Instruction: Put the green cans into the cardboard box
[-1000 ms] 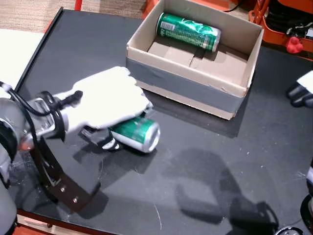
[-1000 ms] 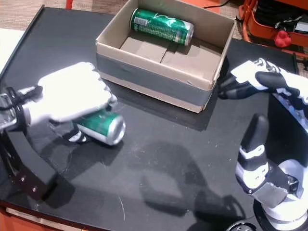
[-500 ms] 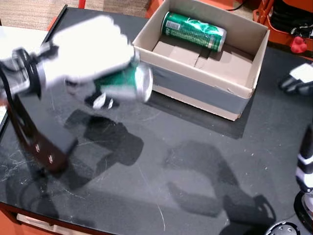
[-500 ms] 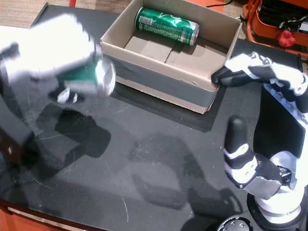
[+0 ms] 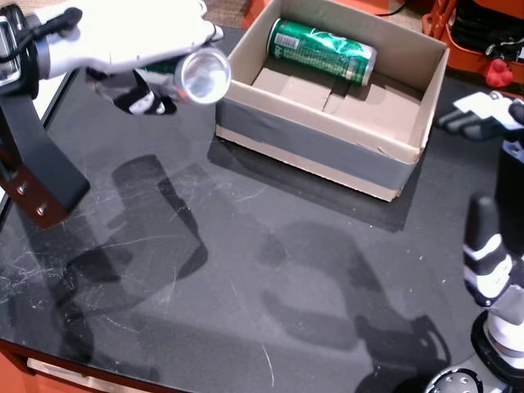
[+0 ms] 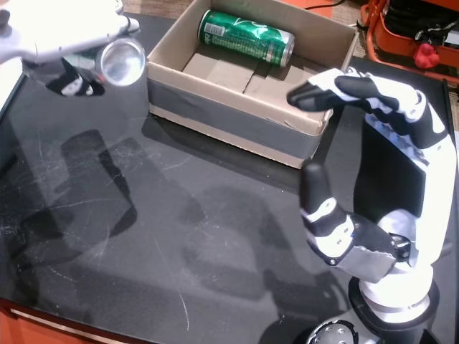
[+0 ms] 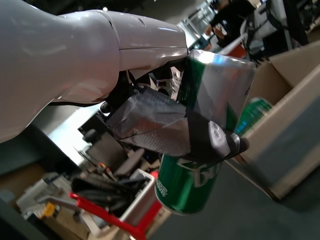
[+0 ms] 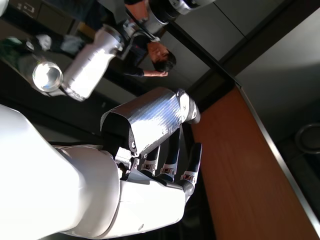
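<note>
Left hand (image 5: 123,37) clamped on green can (image 5: 196,75); swing it toward 3 o'clock over cardboard box (image 5: 311,143) wall, clear rim, then release. Right hand (image 6: 366,97) empty, fingers apart.

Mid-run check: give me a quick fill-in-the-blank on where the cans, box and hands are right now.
1. The left hand holds a green ____ above the table.
2. Another can lies on its side inside the ____.
3. The right hand holds ____, fingers apart.
4. The held can is still ____ the box, beside its wall.

Missing words: can; box; nothing; outside
</note>
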